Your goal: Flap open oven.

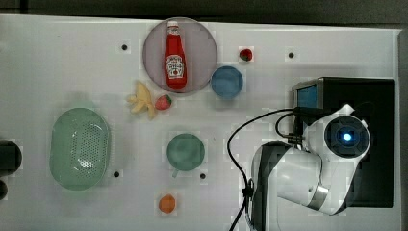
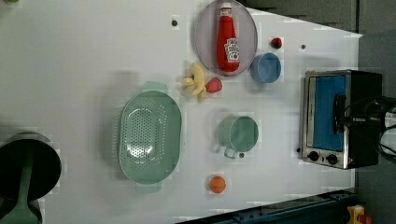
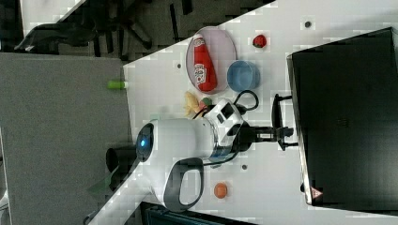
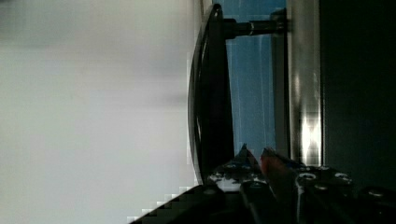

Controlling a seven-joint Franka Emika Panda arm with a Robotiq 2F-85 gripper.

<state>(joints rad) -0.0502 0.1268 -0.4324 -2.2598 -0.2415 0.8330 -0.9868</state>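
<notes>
While your gripper (image 3: 285, 132) sits nearly clenched at the oven (image 3: 347, 117) door's handle (image 3: 276, 108), whether it grasps the bar is unclear. That bar runs across the door front, so your pull goes away from the glass.

White table (image 1: 57, 62) — oven (image 1: 375, 144), colander (image 1: 79, 148), perhaps fruit.

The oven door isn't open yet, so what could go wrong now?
The gripper is at the oven door's handle. If its hold is shallow, it may slip off when pulling. The oven stands loose on the table, so a pull could drag it along instead of opening the door.
</notes>
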